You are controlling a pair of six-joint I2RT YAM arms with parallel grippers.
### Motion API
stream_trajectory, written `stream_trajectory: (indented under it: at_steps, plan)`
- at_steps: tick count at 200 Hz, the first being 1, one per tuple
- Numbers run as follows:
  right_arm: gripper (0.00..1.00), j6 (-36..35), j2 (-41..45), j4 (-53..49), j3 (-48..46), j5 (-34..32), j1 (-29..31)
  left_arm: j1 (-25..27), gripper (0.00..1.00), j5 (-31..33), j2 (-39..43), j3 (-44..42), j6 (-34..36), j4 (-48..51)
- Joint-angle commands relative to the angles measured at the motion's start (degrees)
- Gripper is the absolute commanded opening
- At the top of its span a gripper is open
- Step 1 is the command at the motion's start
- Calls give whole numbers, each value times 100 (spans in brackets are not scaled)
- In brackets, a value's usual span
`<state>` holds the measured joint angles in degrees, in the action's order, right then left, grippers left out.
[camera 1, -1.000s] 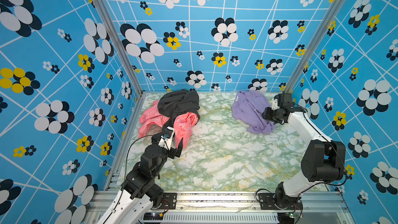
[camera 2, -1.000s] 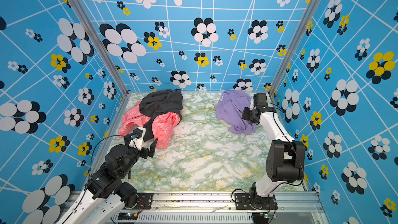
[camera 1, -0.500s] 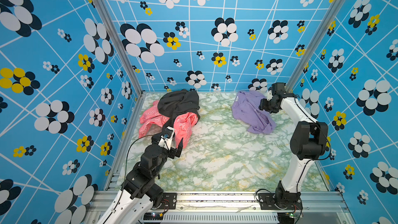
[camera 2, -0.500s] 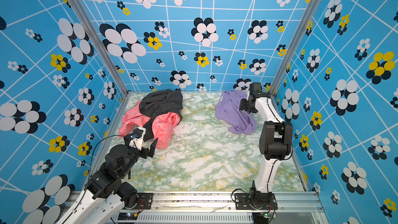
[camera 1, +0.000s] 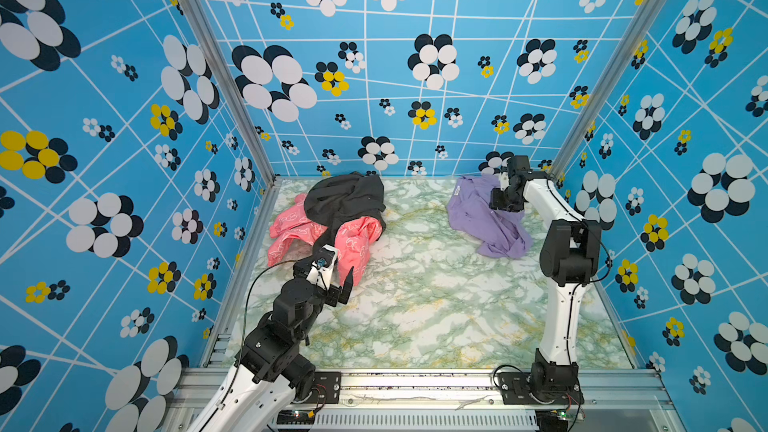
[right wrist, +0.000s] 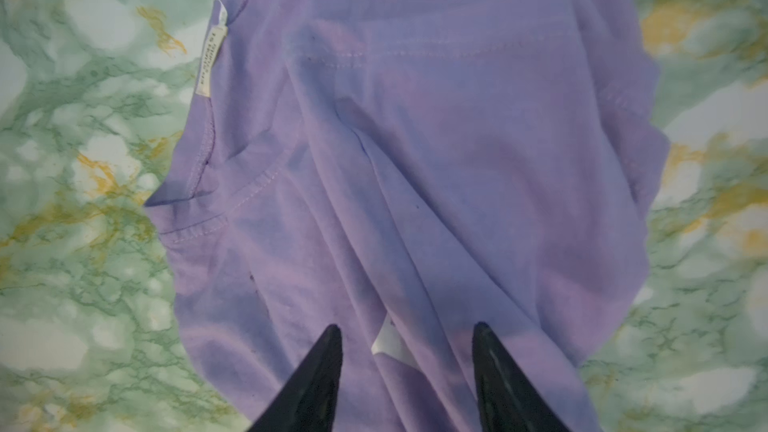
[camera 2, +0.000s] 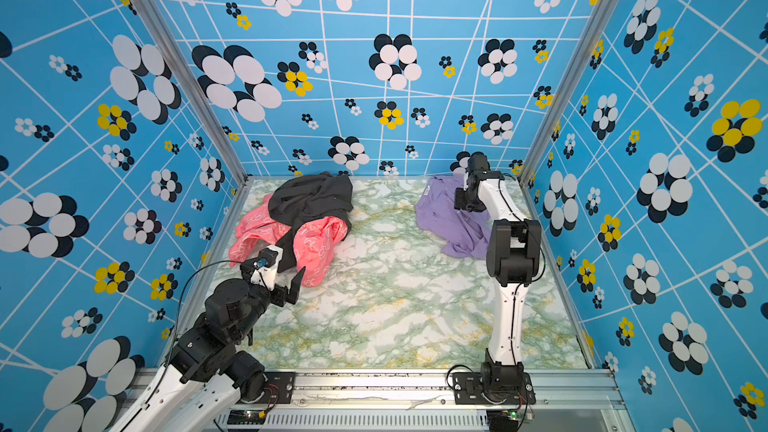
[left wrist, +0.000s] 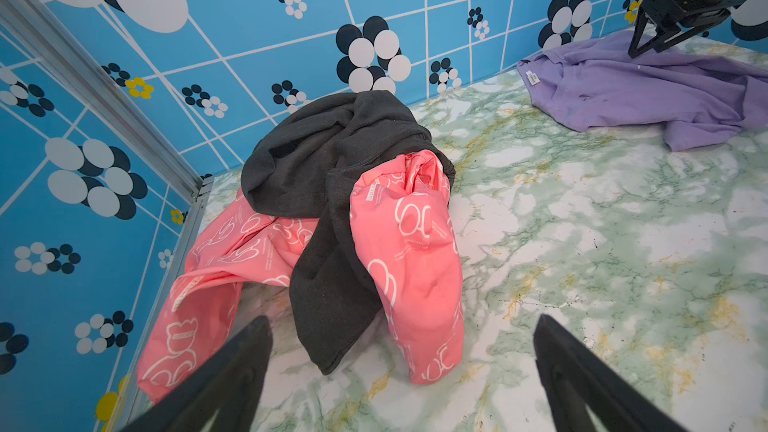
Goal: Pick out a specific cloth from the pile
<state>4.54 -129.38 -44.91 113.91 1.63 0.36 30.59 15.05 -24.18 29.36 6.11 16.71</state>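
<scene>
Bench (camera 1: 436, 309) in glossy green-and-white marble print fills the lower middle of both top views. I see the cloth (camera 1: 484, 222), soft lavender and loosely rumpled, lying alone near the far right corner. It is well apart from the pile (camera 1: 332, 222) near the far left corner. There a limp black garment (camera 1: 345, 201) drapes over a smoother coral-pink cloth (camera 1: 359, 243) with white outline print.

My right claw (camera 1: 500, 201) sits above the far part of the lavender cloth. Only the right wrist view shows the detail: stitched hems, a small white label (right wrist: 212, 62) at one edge, and two dark fingers (right wrist: 320, 367) parted over flat fabric, pinching nothing. I cannot tell whether the tips touch it.

The left wrist view shows the left claw (left wrist: 401, 322) spread wide and empty, above bare bench just short of the pile.

Compared with a second ago, the right arm reaches further out and lower. Its claw has shifted from the cloth's right edge to further in over it. The garments and the left arm are unchanged.
</scene>
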Motion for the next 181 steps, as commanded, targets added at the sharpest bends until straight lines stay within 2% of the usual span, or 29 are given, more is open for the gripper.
stream_trajectory:
  at_steps: [1, 47, 73, 82, 139, 181]
  plan:
    - [49, -167, -179, -286, 192, -162, -3, -52, 99, 42, -6, -48, 92, -28]
    - [20, -293, -139, -283, 116, -268, -4, -59, 99, 16, -17, -51, 92, -27]
    - [10, -262, 136, -117, 22, -285, -1, -61, 99, 6, -15, -46, 92, -21]
    - [0, -264, 247, -66, 1, -298, -5, -59, 99, 7, -16, -40, 92, -19]
    - [0, -331, 1281, 128, -288, -523, -12, -64, 99, -5, 19, -36, 83, -10]
    - [0, -315, 2418, 612, -1292, -845, -19, -71, 99, -20, 28, -36, 83, -10]
